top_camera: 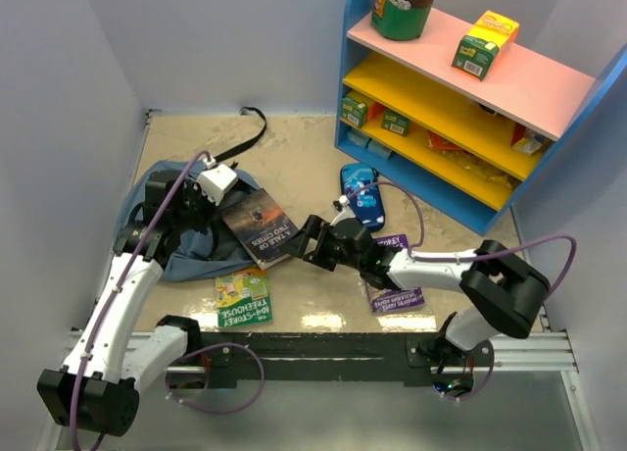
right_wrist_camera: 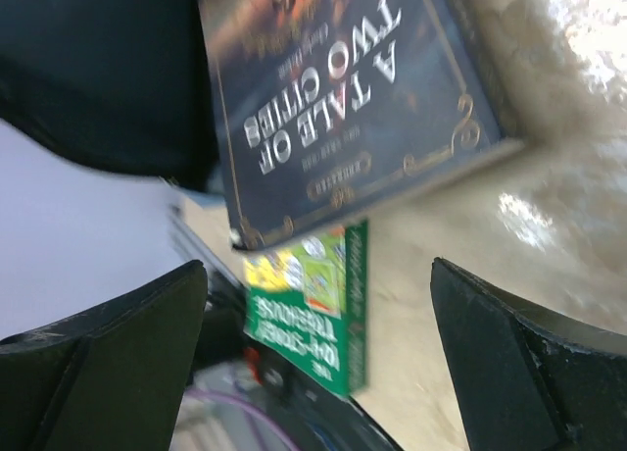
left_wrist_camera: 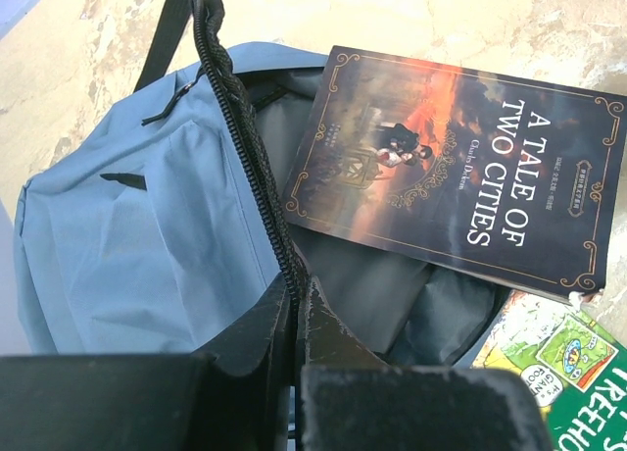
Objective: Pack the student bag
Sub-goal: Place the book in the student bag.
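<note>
Bright even overhead light; glare patches on table; right wrist view motion-blurred; left sharp.

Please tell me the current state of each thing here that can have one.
Large slate-blue fabric backpack: unzipped, mouth open.
Dark paperback book "A Tale of Two Cities": closed, lying partly over the backpack's mouth.
Green paperback book: closed, lying flat.
Left gripper: jaws shut on the backpack's zipper edge.
Right gripper: jaws open, empty.
</note>
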You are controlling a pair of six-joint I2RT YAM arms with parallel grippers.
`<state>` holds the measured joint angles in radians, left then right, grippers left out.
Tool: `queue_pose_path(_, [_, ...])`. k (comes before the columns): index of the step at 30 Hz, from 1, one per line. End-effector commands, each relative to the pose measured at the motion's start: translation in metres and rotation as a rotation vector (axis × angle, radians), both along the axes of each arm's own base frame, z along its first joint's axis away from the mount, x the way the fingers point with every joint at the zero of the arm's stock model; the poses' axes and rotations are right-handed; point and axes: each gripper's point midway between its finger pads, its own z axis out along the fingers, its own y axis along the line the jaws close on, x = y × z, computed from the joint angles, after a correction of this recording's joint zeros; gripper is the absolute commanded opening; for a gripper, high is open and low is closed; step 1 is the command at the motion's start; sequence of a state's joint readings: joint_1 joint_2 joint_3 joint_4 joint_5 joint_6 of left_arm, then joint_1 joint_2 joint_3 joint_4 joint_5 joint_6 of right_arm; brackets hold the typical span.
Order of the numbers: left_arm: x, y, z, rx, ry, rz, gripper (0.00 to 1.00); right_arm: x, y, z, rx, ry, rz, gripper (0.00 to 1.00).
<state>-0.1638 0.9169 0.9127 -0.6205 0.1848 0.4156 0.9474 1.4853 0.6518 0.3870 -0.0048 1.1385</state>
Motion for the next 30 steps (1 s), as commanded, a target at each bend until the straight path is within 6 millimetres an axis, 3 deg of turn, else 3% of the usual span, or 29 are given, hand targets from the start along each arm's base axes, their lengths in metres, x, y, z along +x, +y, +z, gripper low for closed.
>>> queue_pose_path(1, [0.01,-0.006,0.041,-0.022,-0.138,-0.038,0.0,0.021,0.013,0.014,0.244,0.105,-0.079,0.95])
queue_pose_path(5, [0.007,-0.005,0.041,-0.014,-0.143,-0.04,0.0,0.035,0.025,-0.014,0.18,0.168,-0.106,0.94])
queue_pose_path(12, [0.007,-0.006,0.034,-0.011,-0.131,-0.05,0.0,0.059,0.03,-0.029,0.186,0.183,-0.165,0.88])
queue_pose_path(14, [0.008,-0.007,0.033,-0.015,-0.126,-0.057,0.0,0.07,0.033,-0.023,0.218,0.155,-0.182,0.78])
queue_pose_path(18, [0.009,-0.012,0.03,-0.02,-0.118,-0.085,0.0,0.079,0.037,-0.02,0.224,0.13,-0.199,0.37])
queue_pose_path(19, [0.01,-0.013,0.028,-0.02,-0.112,-0.092,0.0,0.079,0.037,-0.013,0.229,0.116,-0.194,0.21])
queue_pose_path(21, [0.011,-0.016,0.027,-0.019,-0.103,-0.11,0.0,0.087,0.031,-0.01,0.178,0.074,-0.229,0.07])
queue_pose_path(22, [0.013,-0.016,0.027,-0.019,-0.101,-0.114,0.0,0.09,0.029,0.005,0.184,0.041,-0.233,0.02])
queue_pose_path(25, [0.018,-0.021,0.027,-0.028,-0.098,-0.132,0.0,0.089,0.021,0.014,0.15,-0.012,-0.228,0.0])
queue_pose_path(27, [0.022,-0.023,0.028,-0.029,-0.102,-0.146,0.0,0.086,0.024,0.032,0.18,-0.069,-0.188,0.0])
queue_pose_path(28, [0.026,-0.024,0.03,-0.029,-0.111,-0.147,0.0,0.079,0.032,0.041,0.205,-0.084,-0.125,0.0])
queue_pose_path(30, [0.031,-0.026,0.037,-0.029,-0.129,-0.157,0.0,0.071,0.049,0.031,0.195,-0.073,0.007,0.0])
